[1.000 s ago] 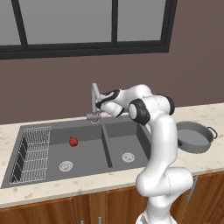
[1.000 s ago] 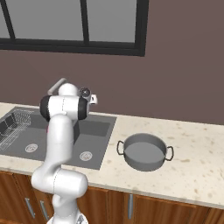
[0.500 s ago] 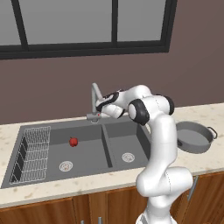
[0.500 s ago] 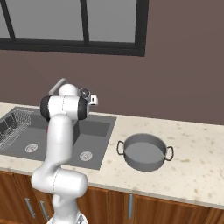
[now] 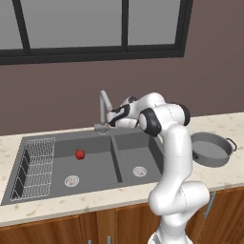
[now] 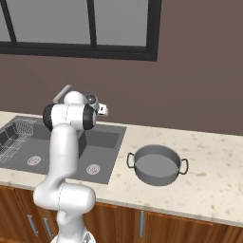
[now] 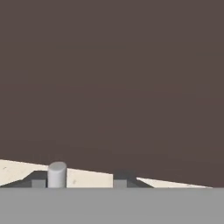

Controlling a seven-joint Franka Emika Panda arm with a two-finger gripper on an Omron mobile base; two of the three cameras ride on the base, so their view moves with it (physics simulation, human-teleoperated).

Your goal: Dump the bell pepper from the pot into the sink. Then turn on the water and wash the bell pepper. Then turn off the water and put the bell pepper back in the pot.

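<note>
**Pepper in the sink, arm up at the faucet**

Pepper (image 5: 80, 154) first: it lies loose on the floor of the left basin of the sink (image 5: 95, 183), just right of the wire rack (image 5: 35, 164) and above that basin's round drain (image 5: 71, 180). With the pepper out, the dumping step looks done, and it sits where a stream from the tap could reach it if the spout swings that way.

Nearest the cameras, the white arm rises from the base in front of the cabinets and bends forward over the right basin. To its right on the stone counter (image 6: 209, 175) stands the pot (image 6: 156, 164), upright and empty, well apart from the sink; set there, it is out of the way of the water and ready to take the pepper back.

Farther in, the gripper (image 5: 113, 119) is held level at the back edge of the sink, just beside the grey faucet (image 5: 103, 107). In the hand view two dark fingertips (image 7: 38, 180) rise at the bottom with a short grey cylinder (image 7: 57, 174) against one of them, probably part of the faucet, though I cannot be sure. Whether the claw is spread or clenched I cannot tell. No water shows, so my judgement is that turning it on is the step in hand.

Behind everything are the brown wall and the dark-framed window (image 5: 95, 28).
</note>
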